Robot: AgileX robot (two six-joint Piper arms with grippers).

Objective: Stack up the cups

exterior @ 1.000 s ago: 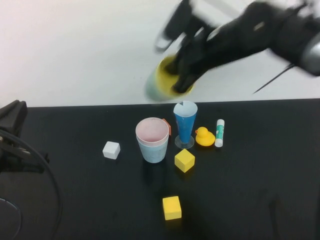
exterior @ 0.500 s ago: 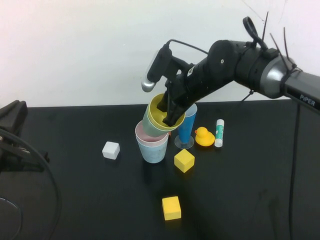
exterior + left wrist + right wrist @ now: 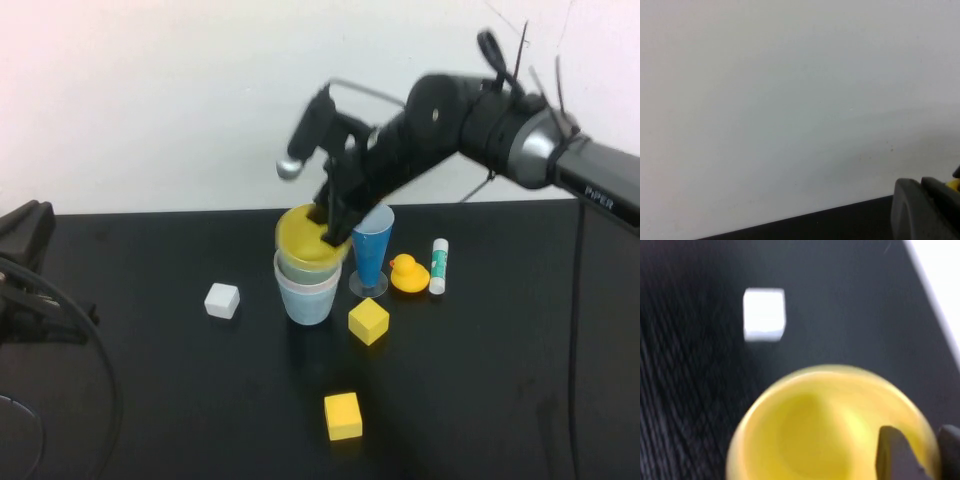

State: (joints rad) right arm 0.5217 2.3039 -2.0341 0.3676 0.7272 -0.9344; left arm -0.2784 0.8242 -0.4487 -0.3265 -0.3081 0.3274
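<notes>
Right gripper (image 3: 336,228) releases the yellow cup (image 3: 308,236) rim atop the stack (image 3: 307,290); the wrist view shows one finger (image 3: 897,452) inside. Left gripper (image 3: 25,235) parked, closure undeterminable.

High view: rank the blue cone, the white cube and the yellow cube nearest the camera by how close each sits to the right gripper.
The right gripper is at the yellow cup's rim, on top of the stack.
1. Blue cone: just to the gripper's right.
2. White cube: off to its left, on the table.
3. Front yellow cube: nearest the camera.
The left gripper is parked at the table's left edge.
</notes>
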